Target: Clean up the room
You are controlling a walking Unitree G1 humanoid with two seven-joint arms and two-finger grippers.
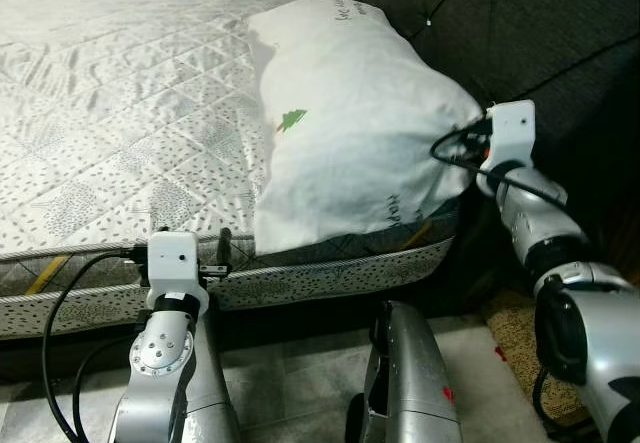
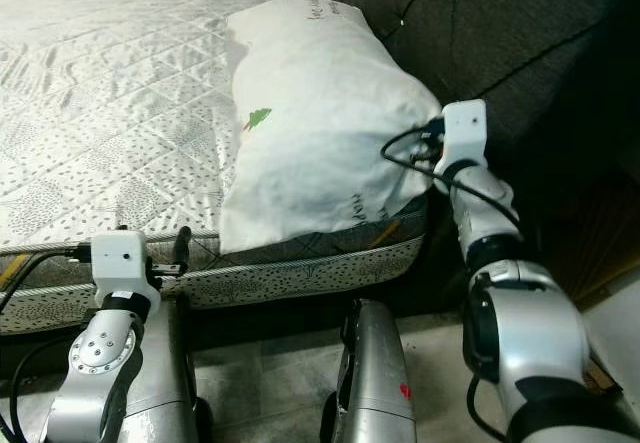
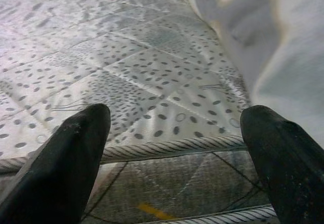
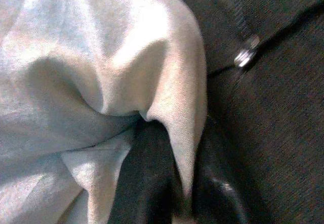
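- Pillow (image 1: 350,123): lying at centre right of the head views, on the mattress (image 1: 120,113) corner, against the dark headboard (image 1: 540,33).
- Right gripper (image 4: 174,183): pinched on the pillow's edge fabric.
- Left gripper (image 3: 177,148): spread wide, empty, at the mattress edge in the lower left.
- Risk: thin fold may slip free if pulled hard; pillow could slide off the bed.
- Containers: none seen.

the left pincer (image 3: 174,158) is spread wide, one black finger (image 3: 61,168) at lower left and one at lower right. between them runs the corded edge of the speckled mattress (image 3: 126,72). a white pillow (image 3: 283,42) lies at upper right.
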